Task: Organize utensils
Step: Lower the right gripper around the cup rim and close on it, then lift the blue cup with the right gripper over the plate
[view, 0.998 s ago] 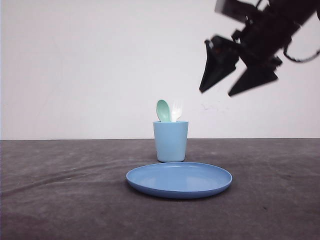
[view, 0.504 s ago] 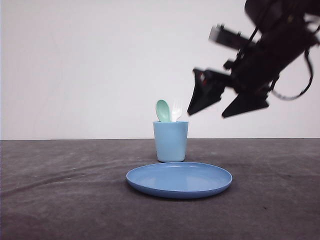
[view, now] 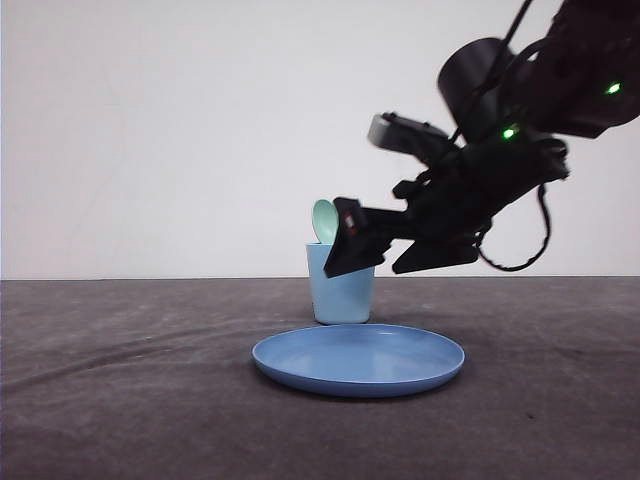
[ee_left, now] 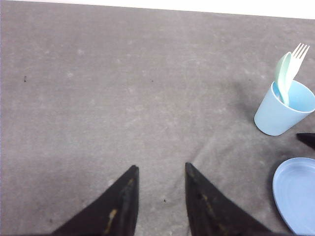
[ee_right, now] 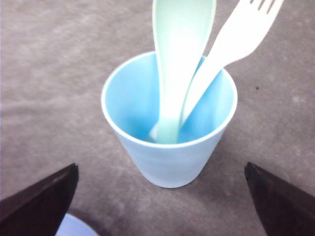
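Your right gripper (view: 385, 255) has its fingers spread wide and empty, one tip (ee_right: 42, 201) on each side of the light blue cup (ee_right: 170, 142), lined up to take what stands inside. In the front view the near finger covers the cup's rim and upper right side; you cannot tell from there whether it touches.

The mint-green spoon (ee_right: 179, 64) and the white fork (ee_right: 231, 46) both stand handle-down in the cup, heads up and crossing, the fork leaning toward 1 o'clock from the spoon. They sit so close that closing on one risks catching the other, I judge.

The round blue plate (view: 358, 360) lies on the table (view: 120, 380) just in front of the cup, under the arm.

Your left gripper (ee_left: 160, 204) hangs well apart over bare table, fingers (ee_left: 123, 206) parted, holding nothing.
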Robot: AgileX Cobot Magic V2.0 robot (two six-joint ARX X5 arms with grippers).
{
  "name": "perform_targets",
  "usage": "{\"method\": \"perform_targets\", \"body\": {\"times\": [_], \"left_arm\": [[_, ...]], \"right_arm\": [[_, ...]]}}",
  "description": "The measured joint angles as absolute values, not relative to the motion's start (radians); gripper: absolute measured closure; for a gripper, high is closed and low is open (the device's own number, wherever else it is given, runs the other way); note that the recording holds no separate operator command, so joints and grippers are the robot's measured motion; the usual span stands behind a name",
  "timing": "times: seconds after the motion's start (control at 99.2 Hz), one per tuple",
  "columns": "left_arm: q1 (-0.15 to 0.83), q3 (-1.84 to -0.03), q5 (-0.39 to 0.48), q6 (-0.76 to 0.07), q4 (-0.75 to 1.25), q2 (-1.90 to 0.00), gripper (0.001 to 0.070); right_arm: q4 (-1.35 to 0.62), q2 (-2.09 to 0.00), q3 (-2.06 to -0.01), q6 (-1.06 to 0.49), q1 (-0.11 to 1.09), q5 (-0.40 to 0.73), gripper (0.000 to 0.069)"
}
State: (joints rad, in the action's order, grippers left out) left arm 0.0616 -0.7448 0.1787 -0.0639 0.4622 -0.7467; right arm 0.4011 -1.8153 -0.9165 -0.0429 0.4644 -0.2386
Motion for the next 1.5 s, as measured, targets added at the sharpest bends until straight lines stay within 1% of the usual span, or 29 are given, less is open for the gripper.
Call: {"method": "perform_targets", "body": {"times": [0.303,0.625,0.666,0.857,0.918,1.069,1.301,1.503], "left_arm": [[0.062,-0.745,0.179,-0.068,0.462,-0.747,0.0551],[0.062,-0.745,0.179,-0.068,0.462,-0.747,0.0551],[0.062,-0.745,0.179,-0.068,0.462,-0.747,0.0551],[0.062,-0.745,0.179,-0.068,0.462,-0.747,0.0551],[0.062,-0.745,0.179,-0.068,0.462,-0.747,0.0551],[0.062,-0.745,0.179,-0.068,0.462,-0.747,0.0551],[0.062,-0.745,0.179,-0.068,0.462,-0.747,0.0551],[0.062,-0.745,0.179,-0.068,0.462,-0.747,0.0551]], "right_arm": [[0.39,-1.949,-1.092,0.007,0.476,-0.235,0.0009],[0.373,-1.959,-1.131,0.01,0.476,-0.235,0.0013],[0.367,-1.959,-1.131,0.012,0.476,-0.236,0.0031],[0.359,-1.959,-1.131,0.015,0.476,-0.243,0.0172],[0.359,-1.959,-1.131,0.015,0.476,-0.243,0.0199],[0.36,-1.959,-1.131,0.015,0.475,-0.256,0.023],[0.349,-1.955,-1.131,0.023,0.476,-0.257,0.023],[0.22,-1.887,-1.131,0.034,0.486,-0.26,0.023]]}}
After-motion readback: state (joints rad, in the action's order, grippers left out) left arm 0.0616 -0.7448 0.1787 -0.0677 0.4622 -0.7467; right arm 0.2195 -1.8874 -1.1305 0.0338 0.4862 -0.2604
